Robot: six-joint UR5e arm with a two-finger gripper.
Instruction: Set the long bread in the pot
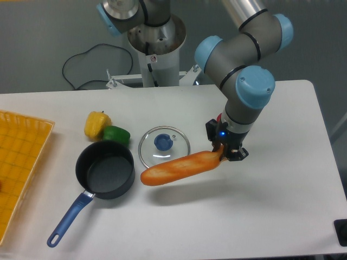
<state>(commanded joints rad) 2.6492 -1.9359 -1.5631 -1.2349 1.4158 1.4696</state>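
The tool (223, 154) grips the long bread (181, 168) by its right end. The loaf juts out to the left, nearly level, and casts a shadow on the white bench (282, 206) below, so it appears to hang clear of the surface. Its free end lies over the edge of the glass lid (164, 146), just right of the pot (105, 172), which stands open and empty. Because the loaf keeps its line when held by one end only, it is judged stiff and light, probably a moulded replica. The glossy skin may slip or pivot between the fingers. An end grip suits lowering the free end into the pot, since the loaf is longer than the pot is wide and must rest tilted against the rim. No brand, label or legible writing is visible on any object.
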